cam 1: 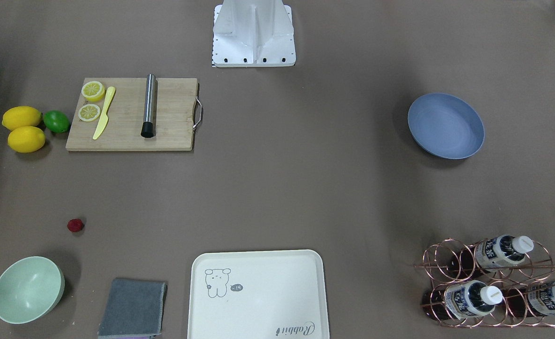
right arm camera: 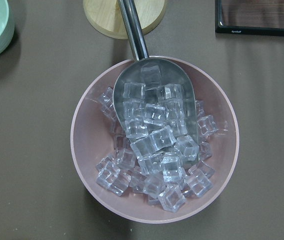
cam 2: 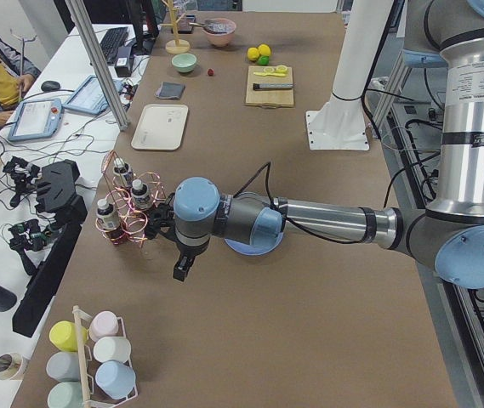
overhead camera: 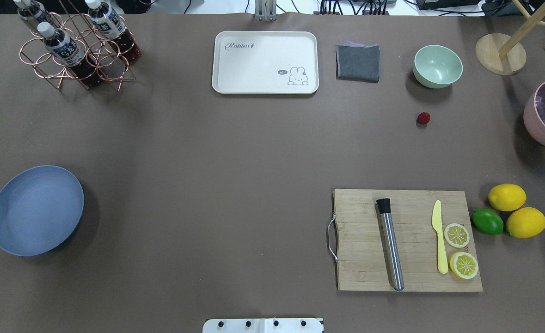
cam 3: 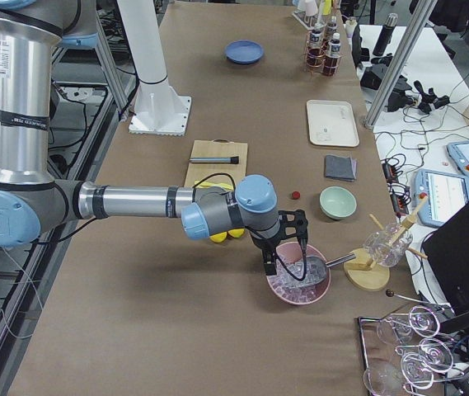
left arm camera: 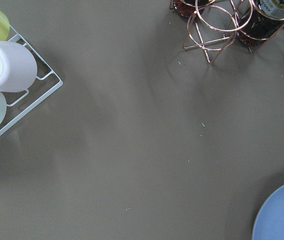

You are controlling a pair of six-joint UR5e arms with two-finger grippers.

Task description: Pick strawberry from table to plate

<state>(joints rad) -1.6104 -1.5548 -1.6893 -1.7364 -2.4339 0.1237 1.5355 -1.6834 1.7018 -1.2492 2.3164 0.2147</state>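
The strawberry (cam 1: 75, 225) (overhead camera: 423, 118), tiny and dark red, lies alone on the brown-grey table (cam 1: 277, 188) close to the pale green bowl (overhead camera: 437, 65). Far across the table rests the blue-grey plate (cam 1: 446, 125) (overhead camera: 36, 210), with nothing on it. My left gripper (cam 2: 179, 269) hangs over bare table just beside the plate; it is open and empty. My right gripper (cam 3: 288, 252) hovers over a pink bowl of ice cubes (right arm camera: 154, 142), a short way from the strawberry (cam 3: 296, 195); it is open and empty too. Neither wrist view shows any fingers.
A bamboo cutting board (overhead camera: 406, 240) carries a steel rod, a yellow knife and lemon halves, with two lemons and a lime (overhead camera: 487, 221) beside it. A cream tray (overhead camera: 265, 62), grey cloth (overhead camera: 358, 62), copper bottle rack (overhead camera: 76, 46) and cup rack (cam 2: 97, 361) line the edges.
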